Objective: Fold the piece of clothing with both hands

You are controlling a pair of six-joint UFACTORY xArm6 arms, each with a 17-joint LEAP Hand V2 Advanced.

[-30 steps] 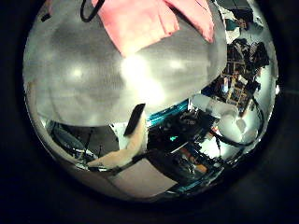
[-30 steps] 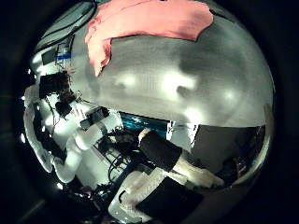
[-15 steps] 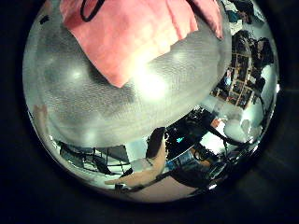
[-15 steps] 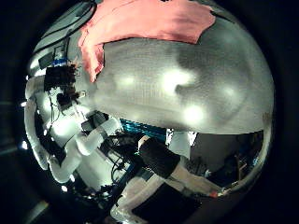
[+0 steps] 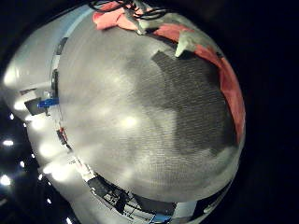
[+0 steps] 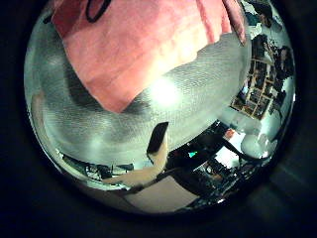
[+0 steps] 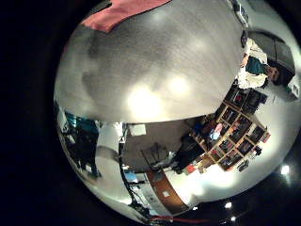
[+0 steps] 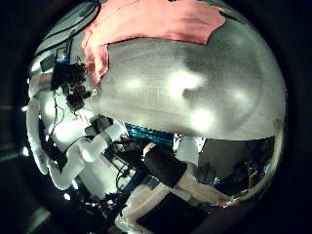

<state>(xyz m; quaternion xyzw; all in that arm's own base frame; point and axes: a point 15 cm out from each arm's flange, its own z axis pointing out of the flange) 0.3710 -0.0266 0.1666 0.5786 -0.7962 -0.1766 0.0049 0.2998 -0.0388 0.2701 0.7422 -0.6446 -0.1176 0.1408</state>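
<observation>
The pink garment (image 6: 139, 45) lies flat on the grey table (image 6: 149, 119), filling the top of the left thumb-side view. No fold shows, so folding looks barely begun. The left hand (image 8: 73, 88) hovers at its edge; neither hand's finger state can be told.

Wide table (image 6: 149, 114) with a finely textured top, filling most of every palm view and lit by several bright patches of glare. Beyond its far edge, what looks like a person in a light jacket over a teal top, near the table. Farther off in the room, open shelves (image 7: 230, 132) crowded with small items, too small to tell apart. Desks and other clutter (image 8: 117, 146) beyond the table edge, not clear enough to name.
</observation>
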